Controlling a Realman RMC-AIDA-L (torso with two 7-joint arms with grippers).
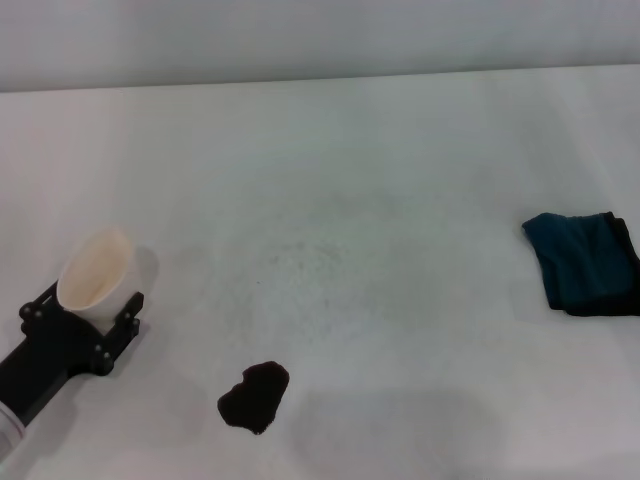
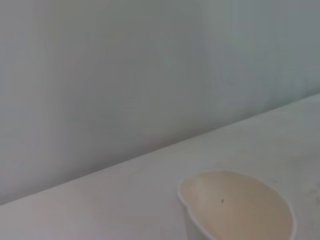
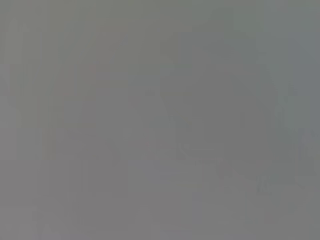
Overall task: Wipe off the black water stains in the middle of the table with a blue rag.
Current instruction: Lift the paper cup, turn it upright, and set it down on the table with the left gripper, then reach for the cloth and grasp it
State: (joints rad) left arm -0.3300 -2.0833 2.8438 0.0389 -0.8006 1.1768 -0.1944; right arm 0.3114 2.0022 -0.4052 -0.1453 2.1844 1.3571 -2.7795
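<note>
The black water stain is a small lobed blotch on the white table, near the front, left of centre. The blue rag lies folded at the table's right edge, far from the stain. My left gripper is at the front left, shut on a cream paper cup that it holds upright; the cup's open rim also shows in the left wrist view. My right gripper is out of view; its wrist view shows only plain grey.
A pale wall runs behind the table's far edge. Bare white tabletop lies between the stain and the rag.
</note>
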